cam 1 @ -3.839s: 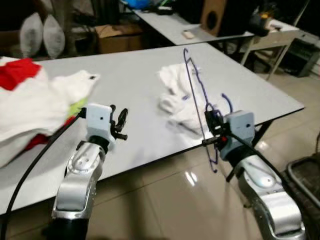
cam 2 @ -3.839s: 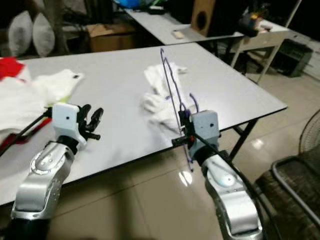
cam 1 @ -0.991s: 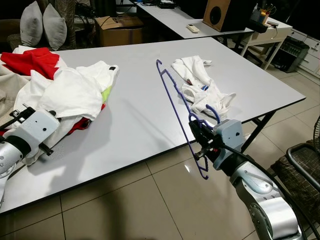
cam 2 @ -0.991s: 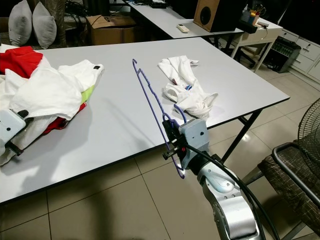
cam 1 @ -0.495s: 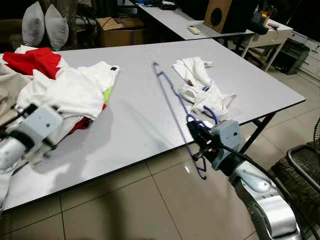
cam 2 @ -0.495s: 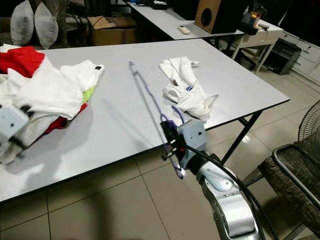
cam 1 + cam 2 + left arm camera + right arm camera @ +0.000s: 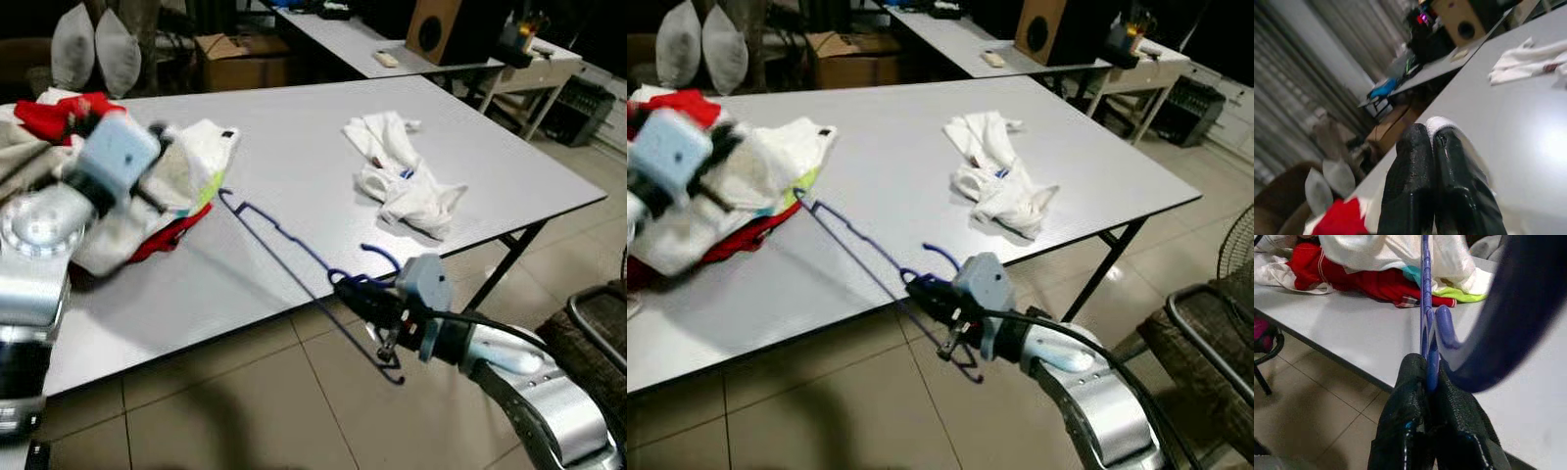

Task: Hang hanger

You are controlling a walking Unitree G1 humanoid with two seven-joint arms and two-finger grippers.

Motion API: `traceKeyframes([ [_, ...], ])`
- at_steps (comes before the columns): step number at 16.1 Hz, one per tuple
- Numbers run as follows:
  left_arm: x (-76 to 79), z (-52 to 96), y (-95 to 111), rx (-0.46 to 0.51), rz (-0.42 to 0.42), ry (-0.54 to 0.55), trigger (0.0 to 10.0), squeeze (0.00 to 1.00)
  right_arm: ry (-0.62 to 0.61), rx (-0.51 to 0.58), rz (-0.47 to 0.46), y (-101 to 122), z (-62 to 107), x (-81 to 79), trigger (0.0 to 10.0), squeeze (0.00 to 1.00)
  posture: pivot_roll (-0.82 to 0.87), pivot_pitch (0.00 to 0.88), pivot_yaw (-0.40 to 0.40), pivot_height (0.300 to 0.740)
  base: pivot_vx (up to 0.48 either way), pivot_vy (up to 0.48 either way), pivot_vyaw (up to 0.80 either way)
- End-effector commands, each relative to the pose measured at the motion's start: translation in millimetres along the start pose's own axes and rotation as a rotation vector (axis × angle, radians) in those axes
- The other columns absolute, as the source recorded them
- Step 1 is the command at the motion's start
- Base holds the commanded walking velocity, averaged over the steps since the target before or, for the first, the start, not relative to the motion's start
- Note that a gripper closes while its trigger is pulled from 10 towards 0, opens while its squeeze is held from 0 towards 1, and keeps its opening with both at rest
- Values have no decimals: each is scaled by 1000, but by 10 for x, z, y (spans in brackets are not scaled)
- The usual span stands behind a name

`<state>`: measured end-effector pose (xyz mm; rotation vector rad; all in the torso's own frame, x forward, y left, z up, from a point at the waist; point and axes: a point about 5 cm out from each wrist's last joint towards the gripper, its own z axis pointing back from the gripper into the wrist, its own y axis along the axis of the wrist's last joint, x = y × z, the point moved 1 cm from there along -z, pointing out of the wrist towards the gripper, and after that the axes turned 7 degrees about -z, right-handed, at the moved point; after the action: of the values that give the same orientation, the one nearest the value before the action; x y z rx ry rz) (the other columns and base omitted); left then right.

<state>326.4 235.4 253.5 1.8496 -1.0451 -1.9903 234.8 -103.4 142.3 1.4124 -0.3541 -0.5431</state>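
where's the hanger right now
The blue hanger is clamped in the right gripper at the near table edge, its far end reaching toward the clothes pile on the robot's left.

Table point(image 7: 294, 176) ahead. Clothes pile point(image 7: 147, 186) on its left end, left gripper point(image 7: 1432, 166) raised over pile, fingers pressed together. Smaller garment point(image 7: 402, 181) lies toward right end, near front edge. Hanger point(image 7: 294, 255) tilted over front edge, pinched in right gripper point(image 7: 367, 304) just off table. Second table point(image 7: 362, 39) behind, speaker point(image 7: 436, 29) and box point(image 7: 245, 59) back there too.
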Motion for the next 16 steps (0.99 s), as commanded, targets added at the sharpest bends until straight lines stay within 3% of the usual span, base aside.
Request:
traceKeyframes([
  [1,75,-43,91,36,-5,-82,0,0,15,-1,-14,31,-16,6,10000,0,-103,0,-72,740,0,0,0],
  [6,238,-72,267,106,10,-213,0,0,48,-16,-39,28,-204,89,10000,0,-91,0,-81,740,0,0,0],
  [10,323,-81,351,120,5,-240,0,0,84,-50,-46,37,-400,157,10000,0,-74,0,-101,740,0,0,0],
  [13,326,-53,378,119,0,-254,0,0,31,-38,-73,49,-469,252,10000,0,-69,0,-107,740,0,0,0],
  [15,354,-22,368,101,-15,-289,0,0,-32,29,-205,93,-569,372,10000,0,-70,0,-107,740,0,0,0],
  [16,395,-34,365,91,-22,-303,0,0,-69,34,-317,60,-630,443,10000,0,-71,0,-106,740,0,0,0],
])
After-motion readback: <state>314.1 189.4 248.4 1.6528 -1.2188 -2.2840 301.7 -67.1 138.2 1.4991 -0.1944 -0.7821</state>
